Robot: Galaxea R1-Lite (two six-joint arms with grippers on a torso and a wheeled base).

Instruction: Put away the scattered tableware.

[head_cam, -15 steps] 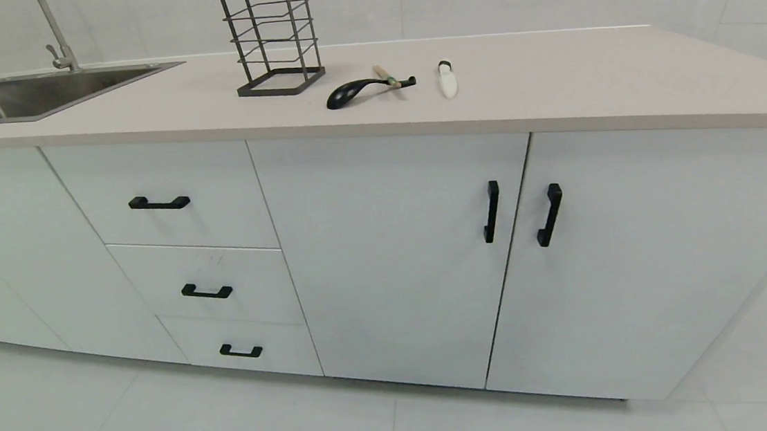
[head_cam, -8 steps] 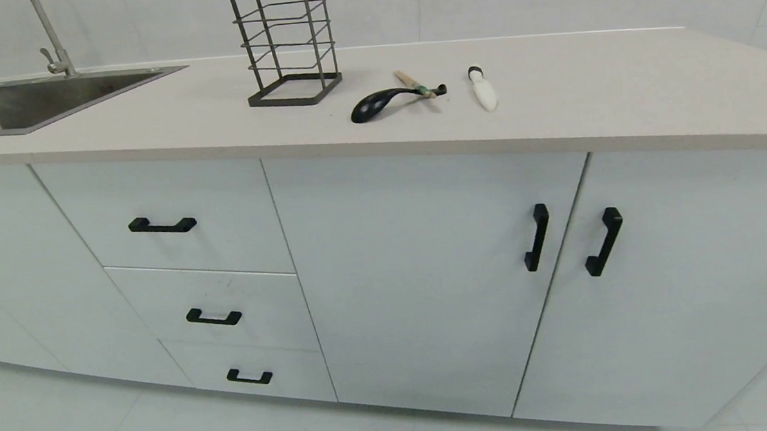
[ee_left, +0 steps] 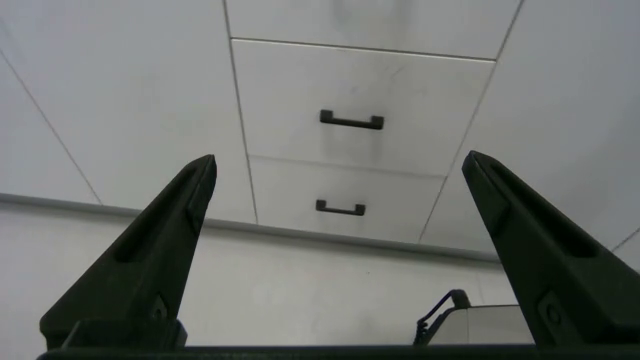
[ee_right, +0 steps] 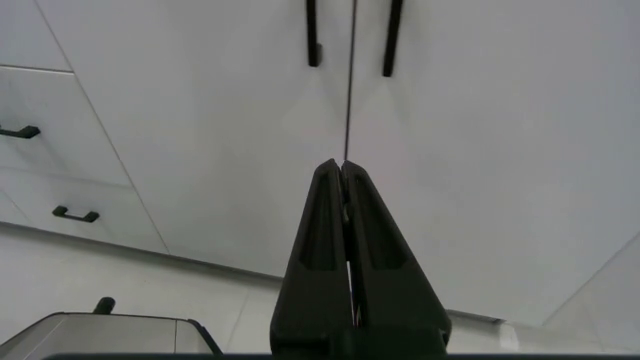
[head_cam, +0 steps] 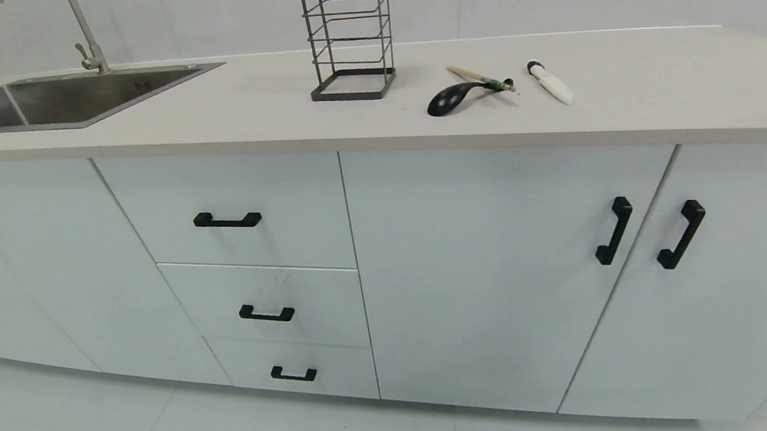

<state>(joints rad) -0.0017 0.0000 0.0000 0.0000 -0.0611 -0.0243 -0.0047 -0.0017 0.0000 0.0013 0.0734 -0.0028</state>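
Our left end effector point(ee_left: 340, 160) hangs low before the drawers point(ee_left: 360, 100) with its two dark fingers spread wide and nothing between them. Our right end effector point(ee_right: 343, 165) faces the cabinet doors point(ee_right: 450, 150) with its fingers pressed together, also holding nothing.

The tableware lies up on the bench point(head_cam: 243, 120), to the right of the rack point(head_cam: 348, 38): a spoon point(head_cam: 456, 96), a wooden stick point(head_cam: 475, 74) touching the spoon's handle, and a white utensil point(head_cam: 550, 81) just beside them but apart. The sink point(head_cam: 68, 97) sits well to the left.

We judge the step in hand to be the approach. To do it well, we should square up in front of the three pieces and lift both arms to bench height before reaching. We would take one piece at a time.

The spoon is glossy black with a curved handle and a rounded bowl, so it may slip or rock; the handle looks like the better place to pinch. The stick is thin with a green band, and lies flat, leaving little to grip. The white utensil is smooth and tapered with a black end. The rack is open dark wire, tall and narrow, so pieces likely need to enter from above, upright. The bench is matte and pale.
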